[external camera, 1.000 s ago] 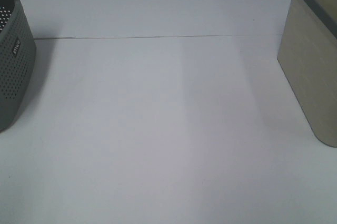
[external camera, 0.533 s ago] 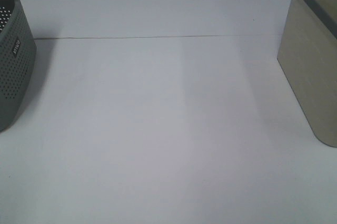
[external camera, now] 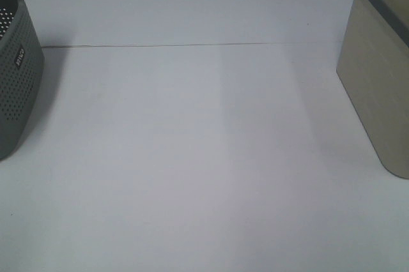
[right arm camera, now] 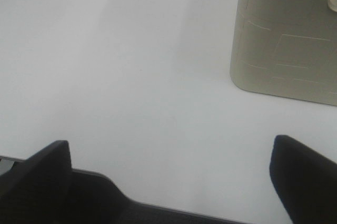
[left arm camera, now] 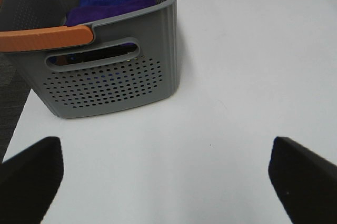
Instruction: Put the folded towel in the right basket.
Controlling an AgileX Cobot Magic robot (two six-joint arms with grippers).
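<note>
A folded purple-blue towel (left arm camera: 108, 2) lies inside the grey perforated basket (left arm camera: 113, 82) with an orange handle (left arm camera: 45, 37), which stands at the table's left edge (external camera: 16, 74). The beige basket (external camera: 377, 74) stands at the right edge and also shows in the right wrist view (right arm camera: 287, 40). My left gripper (left arm camera: 166, 182) is open and empty above the table, a short way from the grey basket. My right gripper (right arm camera: 168, 182) is open and empty near the table's front edge, apart from the beige basket. Neither gripper shows in the high view.
The white table top (external camera: 204, 144) stretches between the two baskets, with a thin seam line (external camera: 192, 45) across its far part. The table's front edge (right arm camera: 158, 211) shows in the right wrist view.
</note>
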